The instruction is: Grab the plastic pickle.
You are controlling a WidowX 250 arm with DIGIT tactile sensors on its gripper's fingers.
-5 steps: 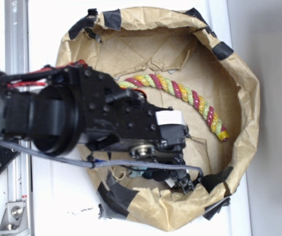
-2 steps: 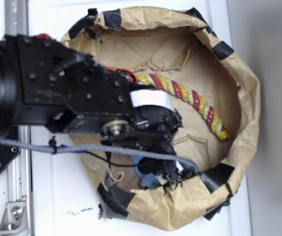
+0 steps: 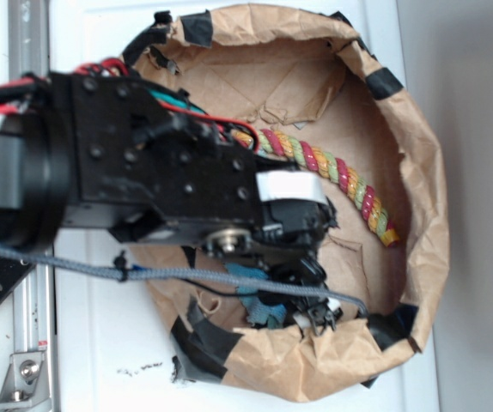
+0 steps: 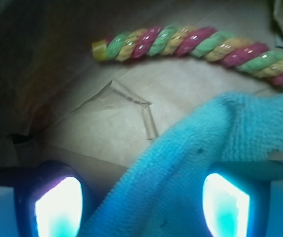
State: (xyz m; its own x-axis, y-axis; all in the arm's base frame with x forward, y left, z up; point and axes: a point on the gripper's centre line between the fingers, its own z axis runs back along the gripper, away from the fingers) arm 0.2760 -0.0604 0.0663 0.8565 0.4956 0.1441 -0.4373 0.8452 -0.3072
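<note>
1. The paper-lined basket (image 3: 418, 172), its rim patched with black tape, fills the exterior view; the arm reaches in from 9 o'clock.
2. The twisted rope (image 4: 200, 47) curves across the floor toward 3 o'clock in the exterior view, well apart from the fingers.
3. The teal cloth (image 4: 195, 163) lies bunched between the two pads in the wrist view, spreading toward 2 o'clock.
4. The gripper (image 4: 141, 202) sits low at 6 o'clock in the basket, jaws spread wide, with only cloth between them and clamped on nothing.
5. The plastic pickle shows in neither view; it may lie under the cloth or the arm. Judged from its kind, it should be light, stiff and slick, best pinched across its middle.
</note>
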